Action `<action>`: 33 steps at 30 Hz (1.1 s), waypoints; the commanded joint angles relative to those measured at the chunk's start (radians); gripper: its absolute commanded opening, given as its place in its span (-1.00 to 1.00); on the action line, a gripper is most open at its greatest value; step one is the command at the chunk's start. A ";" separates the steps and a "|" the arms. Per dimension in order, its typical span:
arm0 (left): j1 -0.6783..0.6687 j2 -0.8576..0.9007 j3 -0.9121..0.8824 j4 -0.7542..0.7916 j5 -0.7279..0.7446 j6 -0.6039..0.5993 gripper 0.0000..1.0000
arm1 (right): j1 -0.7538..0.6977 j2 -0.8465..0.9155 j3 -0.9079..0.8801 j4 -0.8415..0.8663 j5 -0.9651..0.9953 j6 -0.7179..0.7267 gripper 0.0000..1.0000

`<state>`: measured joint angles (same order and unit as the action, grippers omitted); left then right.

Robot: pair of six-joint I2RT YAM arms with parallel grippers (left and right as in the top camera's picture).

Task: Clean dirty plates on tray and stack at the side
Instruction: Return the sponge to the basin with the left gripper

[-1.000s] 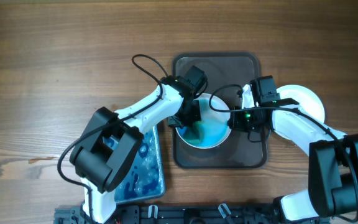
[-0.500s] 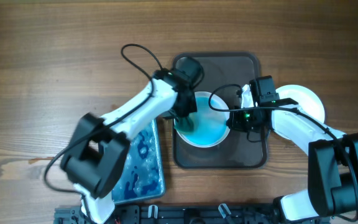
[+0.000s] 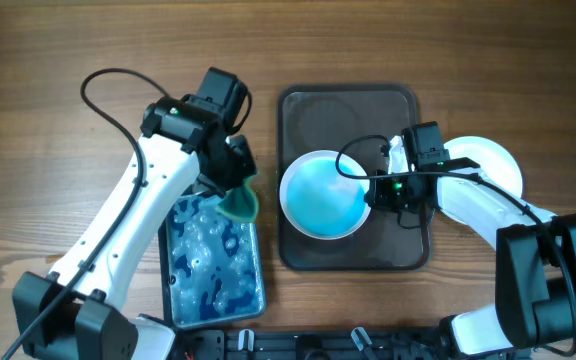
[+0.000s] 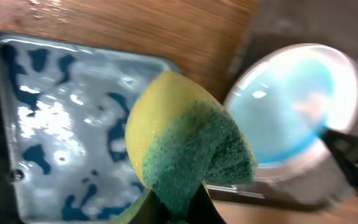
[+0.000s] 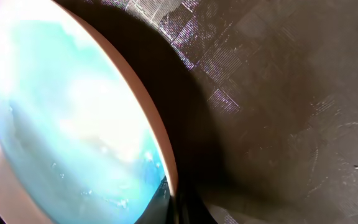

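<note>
A white plate (image 3: 322, 194) smeared pale blue sits tilted over the dark brown tray (image 3: 353, 110). My right gripper (image 3: 373, 190) is shut on its right rim; in the right wrist view the plate (image 5: 67, 118) fills the left and the jaws (image 5: 178, 208) pinch its edge above the tray (image 5: 278, 93). My left gripper (image 3: 230, 178) is shut on a green and yellow sponge (image 3: 239, 205), held over the blue tub's top right corner, left of the tray. In the left wrist view the sponge (image 4: 188, 149) hangs between tub (image 4: 61, 124) and plate (image 4: 297, 99). Another white plate (image 3: 498, 165) lies right of the tray.
The blue tub (image 3: 213, 265) with foamy water stands at the front, left of the tray. Black cables loop from both arms over the wooden table (image 3: 68, 70). The right arm lies across the plate at the right.
My left gripper has lifted the sponge off the plate and swung left, from over the tray to above the tub's corner. The right gripper and plate have stayed put.
</note>
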<state>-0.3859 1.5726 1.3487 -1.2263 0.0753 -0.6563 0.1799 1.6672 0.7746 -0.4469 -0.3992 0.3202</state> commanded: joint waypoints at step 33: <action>0.064 0.138 -0.388 0.443 -0.359 -0.082 -0.92 | -0.009 0.033 -0.031 0.000 0.109 0.024 -0.91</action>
<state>-0.3279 1.6581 0.9550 -0.8230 -0.2031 -0.7387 0.1799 1.6672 0.7746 -0.4446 -0.3992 0.3363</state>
